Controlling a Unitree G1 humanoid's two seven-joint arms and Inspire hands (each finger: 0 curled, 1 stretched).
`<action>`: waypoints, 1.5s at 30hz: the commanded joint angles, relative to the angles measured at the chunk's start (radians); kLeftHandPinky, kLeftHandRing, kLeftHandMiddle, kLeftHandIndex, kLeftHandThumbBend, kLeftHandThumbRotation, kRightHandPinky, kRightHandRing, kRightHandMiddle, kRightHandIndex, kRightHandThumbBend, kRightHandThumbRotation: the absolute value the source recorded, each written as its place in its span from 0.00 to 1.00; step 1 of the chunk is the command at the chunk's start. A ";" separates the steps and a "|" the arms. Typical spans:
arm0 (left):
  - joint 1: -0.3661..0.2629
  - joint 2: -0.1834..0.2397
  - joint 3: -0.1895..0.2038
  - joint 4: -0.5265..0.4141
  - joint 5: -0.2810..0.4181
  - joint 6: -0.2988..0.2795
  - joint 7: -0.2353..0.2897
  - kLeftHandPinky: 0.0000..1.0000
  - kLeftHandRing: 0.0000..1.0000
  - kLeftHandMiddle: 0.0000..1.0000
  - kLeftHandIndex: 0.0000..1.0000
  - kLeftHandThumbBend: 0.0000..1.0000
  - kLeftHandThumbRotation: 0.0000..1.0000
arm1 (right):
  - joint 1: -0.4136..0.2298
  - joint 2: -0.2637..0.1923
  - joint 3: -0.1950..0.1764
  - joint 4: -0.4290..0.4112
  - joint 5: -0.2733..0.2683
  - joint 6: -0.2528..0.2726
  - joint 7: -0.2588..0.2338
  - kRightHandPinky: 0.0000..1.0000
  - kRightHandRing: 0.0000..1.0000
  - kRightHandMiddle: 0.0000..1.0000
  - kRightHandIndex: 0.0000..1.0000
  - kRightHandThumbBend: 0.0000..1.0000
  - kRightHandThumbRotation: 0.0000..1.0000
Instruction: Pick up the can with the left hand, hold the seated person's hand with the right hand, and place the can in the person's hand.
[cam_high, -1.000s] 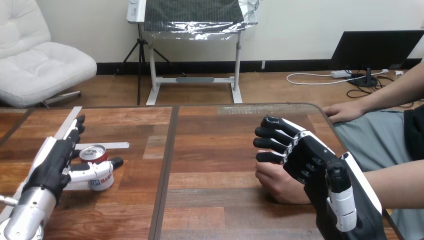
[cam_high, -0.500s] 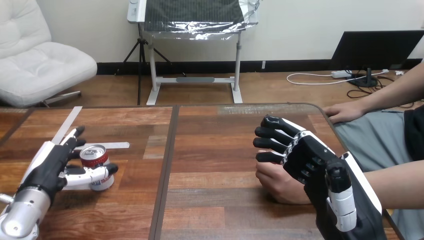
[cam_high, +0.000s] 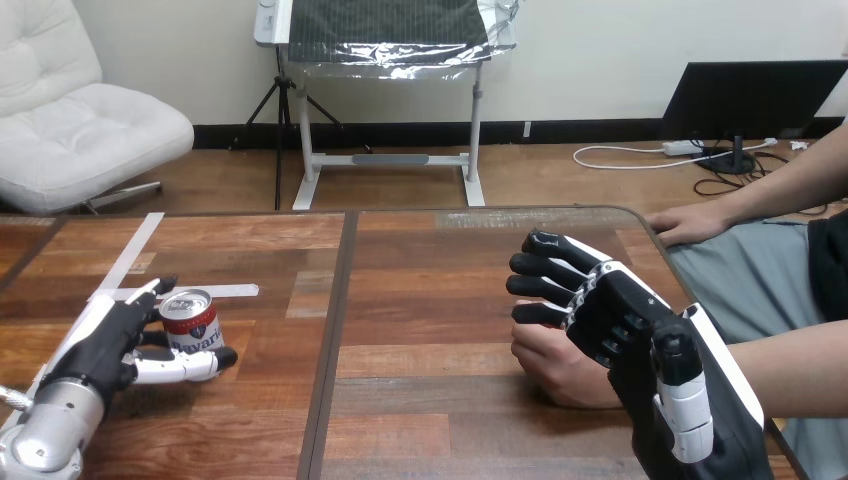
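Observation:
A red and white can (cam_high: 190, 320) stands upright on the left part of the wooden table (cam_high: 430, 290). My left hand (cam_high: 100, 345) is open round it: the fingers curl behind the can and the thumb (cam_high: 190, 365) crosses in front of its base. On the right, my right hand (cam_high: 615, 320) lies over the person's hand (cam_high: 550, 365), which rests on the table as a loose fist. My right fingers (cam_high: 540, 290) curl over the top of it; the thumb is in plain view.
The person's other hand (cam_high: 690, 222) rests on the table's far right edge. A strip of pale tape (cam_high: 135, 250) lies on the wood behind the can. A dark seam (cam_high: 335, 330) runs down the tabletop between the two hands.
My left fingers have curled slightly but are still open round the can, and the thumb has come down across its base. The can stayed in about the same place. My right hand and the person's hand stayed put.

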 joint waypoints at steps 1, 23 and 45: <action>-0.086 0.027 -0.017 -0.063 0.015 0.020 0.004 0.64 0.78 0.84 0.93 0.78 0.18 | -0.054 0.000 -0.012 -0.024 0.009 -0.022 -0.008 0.74 0.80 0.82 0.83 0.92 0.95; -0.085 0.031 -0.034 -0.100 0.038 0.064 0.008 0.65 0.77 0.83 0.88 0.77 0.13 | -0.055 -0.002 -0.015 -0.022 0.011 -0.026 -0.006 0.74 0.80 0.82 0.83 0.93 0.95; -0.093 0.022 -0.043 -0.100 0.077 0.070 0.027 0.57 0.70 0.78 0.86 0.76 0.14 | -0.057 -0.004 -0.017 -0.024 0.009 -0.022 -0.008 0.74 0.80 0.82 0.83 0.93 0.96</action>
